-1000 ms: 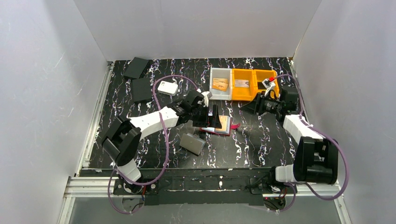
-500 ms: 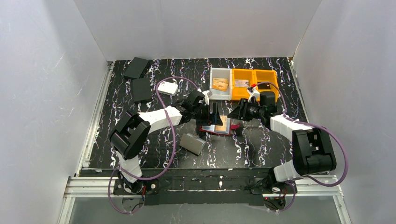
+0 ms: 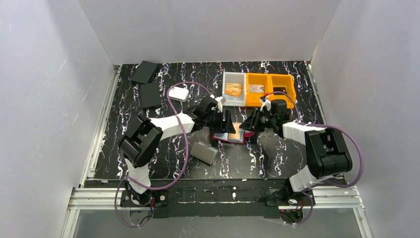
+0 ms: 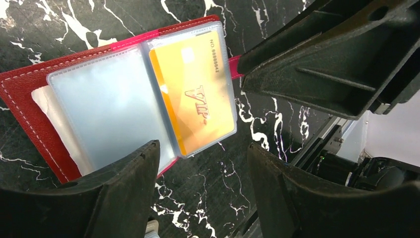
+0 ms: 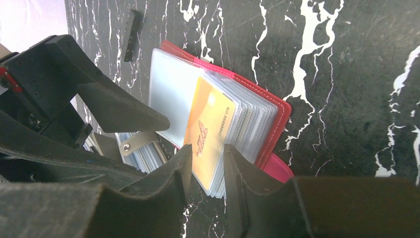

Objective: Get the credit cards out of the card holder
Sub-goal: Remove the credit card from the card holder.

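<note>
well, the card holder (image 4: 29, 99) lies open near the middle of the table (image 3: 277, 158), red leather underneath, clear sleeves fanned on top. an orange-gold card (image 4: 198, 94) marked vip sits inside the right-hand sleeve, not out yet. the left-hand sleeve looks empty.

what changed in the last second is the right arm. it was already reaching in by the holder's right side, and now it has come lower and a little closer. the right claw (image 5: 207, 151) has its jaws drawn close together with the corner of the gold card and its sleeve in the gap. i cannot tell whether it has pinched anything or only lines up.

the left claw (image 4: 203, 148) has stayed over the holder, released, with nothing between its jaws, though they stand narrower than a moment ago. one finger (image 4: 124, 183) sits over the holder's near edge, maybe to pin it down.

to me that reads as the start of another pull: one arm steadies, the other draws the card.

farther out, a grey bin (image 3: 234, 89) beside the orange ones holds an orange card, and a pale one lies in the next bin. a grey case (image 3: 204, 152) lies toward the near edge, and a white box (image 3: 177, 92) toward the far left.
</note>
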You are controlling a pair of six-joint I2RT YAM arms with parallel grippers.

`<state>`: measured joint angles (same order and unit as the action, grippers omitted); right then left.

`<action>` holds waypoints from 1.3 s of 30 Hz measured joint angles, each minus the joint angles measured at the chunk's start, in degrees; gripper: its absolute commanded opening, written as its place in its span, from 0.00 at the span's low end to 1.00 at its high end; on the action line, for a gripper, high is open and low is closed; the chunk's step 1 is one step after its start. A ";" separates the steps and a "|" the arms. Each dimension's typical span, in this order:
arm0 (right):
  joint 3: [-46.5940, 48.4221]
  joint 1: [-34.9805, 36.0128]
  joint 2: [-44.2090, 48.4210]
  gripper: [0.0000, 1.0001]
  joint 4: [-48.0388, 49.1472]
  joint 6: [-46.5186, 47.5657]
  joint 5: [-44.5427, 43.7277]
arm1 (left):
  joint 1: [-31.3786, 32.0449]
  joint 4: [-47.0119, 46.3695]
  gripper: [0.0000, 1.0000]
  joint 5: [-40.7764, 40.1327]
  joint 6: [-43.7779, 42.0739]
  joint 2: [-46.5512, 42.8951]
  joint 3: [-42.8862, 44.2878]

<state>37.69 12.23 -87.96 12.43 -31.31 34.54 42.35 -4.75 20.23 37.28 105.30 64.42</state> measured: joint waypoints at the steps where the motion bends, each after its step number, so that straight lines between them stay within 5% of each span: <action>1: 0.00 0.22 -0.39 0.37 0.02 -0.15 0.04 | 0.00 -0.20 0.62 0.02 -0.04 0.42 0.00; 17: 0.26 1.77 -2.97 0.42 0.11 -0.70 0.37 | -0.02 -3.54 0.57 1.36 -0.11 4.35 -0.20; 39: 0.50 1.77 -4.66 0.47 7.63 -8.79 8.07 | -0.92 -8.94 0.65 6.43 0.87 5.92 -1.84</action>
<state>38.20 14.00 -92.62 20.05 -40.10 42.61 41.43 -13.69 26.65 38.15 111.22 62.59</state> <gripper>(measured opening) 0.468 0.648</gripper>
